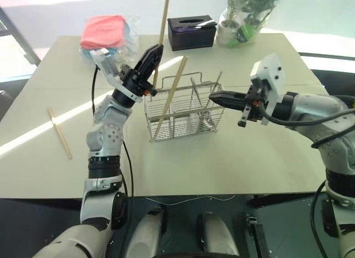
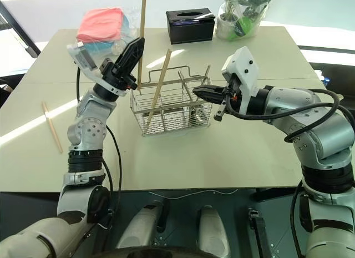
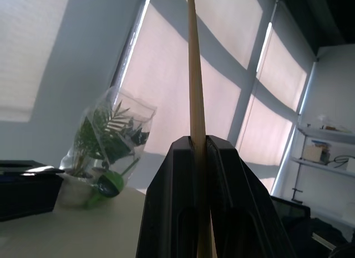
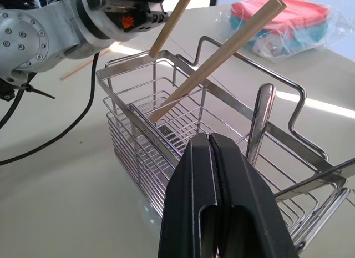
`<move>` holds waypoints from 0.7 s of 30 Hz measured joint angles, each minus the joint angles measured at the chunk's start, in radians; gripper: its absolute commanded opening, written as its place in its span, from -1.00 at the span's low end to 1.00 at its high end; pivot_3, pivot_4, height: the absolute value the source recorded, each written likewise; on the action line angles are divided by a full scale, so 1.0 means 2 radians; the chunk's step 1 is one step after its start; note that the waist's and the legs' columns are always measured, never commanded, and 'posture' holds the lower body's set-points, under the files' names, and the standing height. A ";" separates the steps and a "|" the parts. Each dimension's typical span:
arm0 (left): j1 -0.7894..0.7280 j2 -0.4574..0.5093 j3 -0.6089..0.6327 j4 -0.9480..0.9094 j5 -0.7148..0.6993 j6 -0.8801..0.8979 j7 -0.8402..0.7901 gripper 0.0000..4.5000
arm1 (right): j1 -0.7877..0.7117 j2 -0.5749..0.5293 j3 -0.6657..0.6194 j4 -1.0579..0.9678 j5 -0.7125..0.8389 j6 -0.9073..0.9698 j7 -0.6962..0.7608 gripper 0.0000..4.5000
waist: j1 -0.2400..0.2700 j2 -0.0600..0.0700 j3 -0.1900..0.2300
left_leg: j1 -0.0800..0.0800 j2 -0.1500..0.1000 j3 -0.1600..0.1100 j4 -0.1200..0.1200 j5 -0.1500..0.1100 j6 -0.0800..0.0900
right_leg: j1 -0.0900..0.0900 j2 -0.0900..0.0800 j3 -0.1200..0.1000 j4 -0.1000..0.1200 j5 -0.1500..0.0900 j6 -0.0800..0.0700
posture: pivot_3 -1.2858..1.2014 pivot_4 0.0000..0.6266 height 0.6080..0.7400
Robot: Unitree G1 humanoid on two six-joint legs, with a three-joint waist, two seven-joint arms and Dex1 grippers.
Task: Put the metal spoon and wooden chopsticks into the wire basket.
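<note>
Light-tan wooden chopsticks [image 1: 170,97] against a silver wire basket [image 1: 183,111] of fine mesh lines at centre frame; a shiny silver metal spoon [image 4: 258,124] inside; black fingers on the left gripper [image 1: 153,54] and right gripper [image 1: 213,97]; pale cream table [image 1: 222,158]; black tissue box [image 1: 191,31] at upper centre; pink-red bundle [image 1: 104,30] upper left; green plant [image 1: 247,11] upper right

The left gripper [image 1: 156,49] tilts upward, fingers pinched together, while the right gripper [image 1: 213,97] reaches level, fingers closed.
</note>
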 measured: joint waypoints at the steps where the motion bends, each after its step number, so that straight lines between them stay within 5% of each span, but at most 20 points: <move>1: 0.005 -0.001 -0.002 0.000 0.000 -0.002 -0.001 -0.99 | 0.000 0.001 0.000 0.000 0.000 0.000 0.001 -1.00 | 0.000 0.000 0.000 | 0.000 0.000 0.000 0.000 0.000 0.000 | 0.000 0.000 0.000 0.000 0.000 0.000 | 0.03 -0.52 1.00; 21: 0.034 -0.034 -0.006 0.013 -0.002 -0.048 -0.023 -0.99 | -0.012 0.007 0.000 0.019 -0.006 -0.003 0.015 -1.00 | 0.002 0.000 0.000 | 0.000 0.000 0.000 0.001 0.000 0.000 | 0.001 0.000 0.000 0.000 0.000 0.000 | 0.03 -0.52 1.00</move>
